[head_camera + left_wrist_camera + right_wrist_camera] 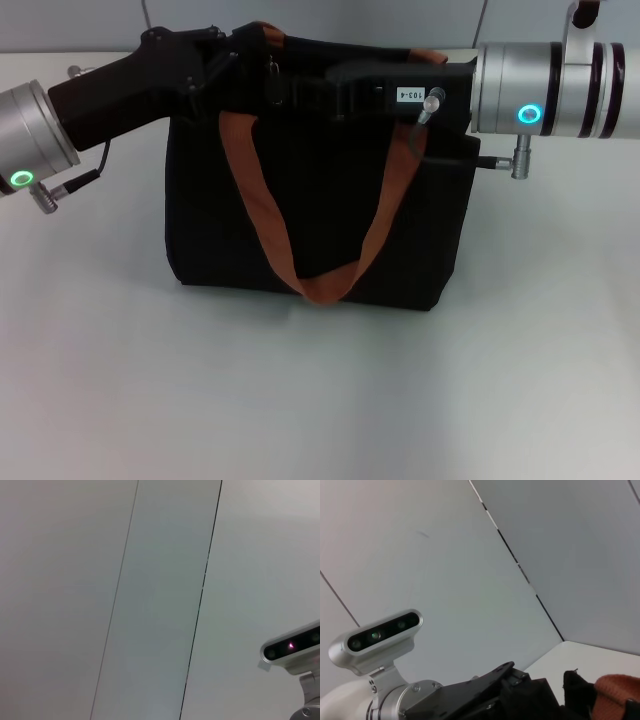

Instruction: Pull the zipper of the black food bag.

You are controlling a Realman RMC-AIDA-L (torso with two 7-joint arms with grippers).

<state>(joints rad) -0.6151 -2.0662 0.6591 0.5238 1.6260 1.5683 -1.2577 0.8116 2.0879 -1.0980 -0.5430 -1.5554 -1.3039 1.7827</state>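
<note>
- Black left gripper [215, 55] is laid across the upper left edge of the black food bag [310, 230] — its finger state cannot be told.
- Zipper [272, 72] is seen just beside it, on the bag's top.
- Right gripper [345, 85] is set at the upper right edge — opening cannot be told.

Just a plain white table [320, 400] sitting there, with a grey panelled wall [350, 18] running right behind the table.
</note>
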